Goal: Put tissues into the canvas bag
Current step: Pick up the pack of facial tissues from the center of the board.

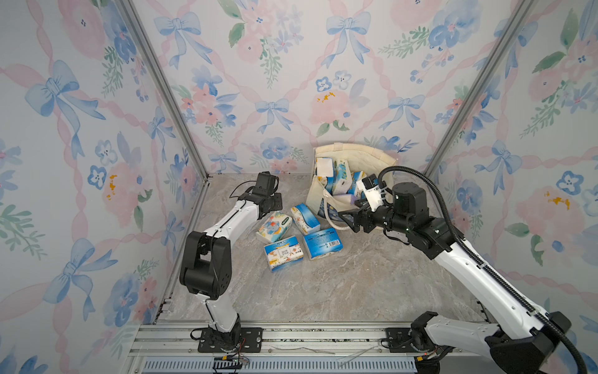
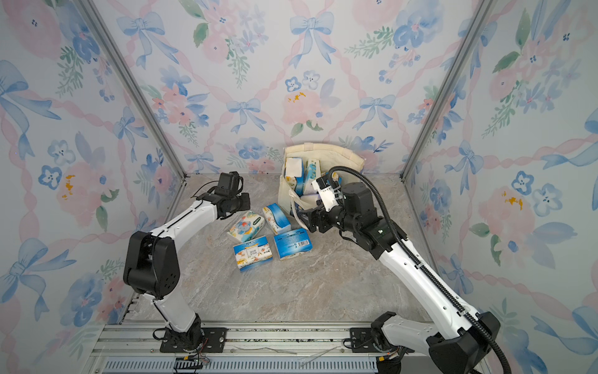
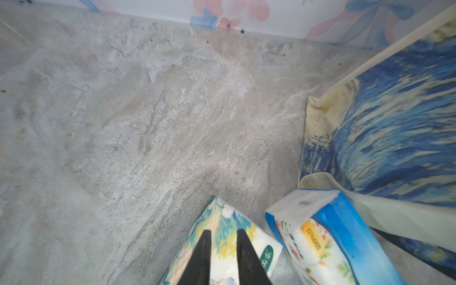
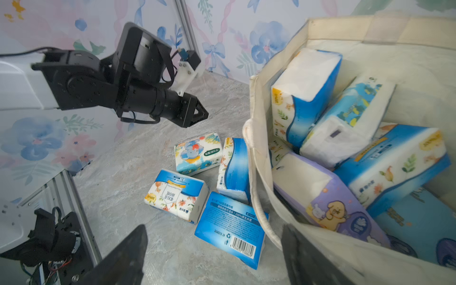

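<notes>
**Four packs lying outside the tote**

Near the middle of the grey marble-patterned surface (image 1: 356,285), four brick-shaped blue-and-white tissue packs (image 1: 283,252) are lying clustered. The left gripper (image 3: 223,232) is hovering over the floral pack (image 3: 222,212), its fingers barely parted and gripping nothing. The right gripper (image 1: 349,221) is gaping wide and empty beside the cream canvas bag (image 1: 356,152) with blue swirls. The bag is standing at the far edge, holding more packs, including a lavender pack (image 4: 328,202).

Front tabletop (image 1: 356,285) free; loose tissues (image 1: 322,243) block canvas bag (image 1: 315,194) approach (far-L floor bare).
</notes>
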{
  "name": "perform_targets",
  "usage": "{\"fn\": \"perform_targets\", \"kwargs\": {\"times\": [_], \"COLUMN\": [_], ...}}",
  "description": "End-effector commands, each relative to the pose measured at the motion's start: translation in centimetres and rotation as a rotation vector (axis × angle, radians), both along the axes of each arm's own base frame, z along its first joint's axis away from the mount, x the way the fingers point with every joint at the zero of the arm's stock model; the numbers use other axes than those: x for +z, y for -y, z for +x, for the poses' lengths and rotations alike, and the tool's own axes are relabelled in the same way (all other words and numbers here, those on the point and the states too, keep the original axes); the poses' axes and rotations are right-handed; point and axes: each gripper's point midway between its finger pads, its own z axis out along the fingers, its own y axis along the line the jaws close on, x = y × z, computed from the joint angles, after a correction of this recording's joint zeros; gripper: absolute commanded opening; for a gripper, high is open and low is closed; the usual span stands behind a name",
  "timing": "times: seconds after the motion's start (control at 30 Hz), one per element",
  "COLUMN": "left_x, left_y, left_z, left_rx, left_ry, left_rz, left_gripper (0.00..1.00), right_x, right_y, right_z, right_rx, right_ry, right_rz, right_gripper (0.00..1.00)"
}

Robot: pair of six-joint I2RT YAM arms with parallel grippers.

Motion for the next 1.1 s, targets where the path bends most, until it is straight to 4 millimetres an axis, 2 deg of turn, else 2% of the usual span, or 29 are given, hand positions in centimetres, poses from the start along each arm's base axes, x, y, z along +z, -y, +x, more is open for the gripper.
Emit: {"fn": "perform_targets", "kwargs": {"times": [0.0,0.13,0.27,0.3,0.43,0.6,0.67,0.7,0.73,0.9,1.07], "left_x": [1.2,3.6,6.8,7.6,11.3,14.4,14.9,15.1,15.1,14.9,14.6], "left_y": [-0.3,0.7,1.8,1.9,1.4,1.4,1.4,1.3,1.3,0.4,-0.2], "left_z": [-1.9,-4.3,-6.7,-7.2,-9.0,-11.1,-11.6,-11.8,-11.9,-12.5,-12.6], "left_rx": [-0.010,-0.062,-0.111,-0.115,-0.105,-0.127,-0.136,-0.134,-0.132,-0.114,-0.104], "left_ry": [0.017,0.093,0.222,0.256,0.403,0.516,0.527,0.529,0.530,0.542,0.541], "left_rz": [-0.019,-0.118,-0.237,-0.253,-0.260,-0.255,-0.244,-0.239,-0.234,-0.190,-0.138], "left_gripper": [0.22,0.23,0.27,0.27,0.39,0.44,0.45,0.47,0.47,0.48,0.48], "right_x": [-1.4,-3.8,-6.6,-7.3,-9.5,-11.9,-12.5,-13.9,-14.4,-16.9,-18.5], "right_y": [-1.8,-4.4,-6.3,-6.6,-7.4,-8.9,-9.4,-9.9,-10.0,-10.0,-9.9], "right_z": [-1.2,-2.2,-2.4,-2.3,-0.8,1.2,2.1,2.8,3.4,6.7,9.2], "right_rx": [0.066,0.124,0.128,0.121,0.063,0.022,0.007,-0.001,-0.016,-0.104,-0.161], "right_ry": [-0.028,-0.063,-0.088,-0.098,-0.105,-0.110,-0.113,-0.126,-0.129,-0.139,-0.161], "right_rz": [-0.069,-0.116,-0.166,-0.175,-0.239,-0.350,-0.381,-0.414,-0.436,-0.575,-0.621], "right_gripper": [0.86,0.86,0.86,0.86,0.86,0.87,0.88,0.89,0.89,0.93,0.97]}}
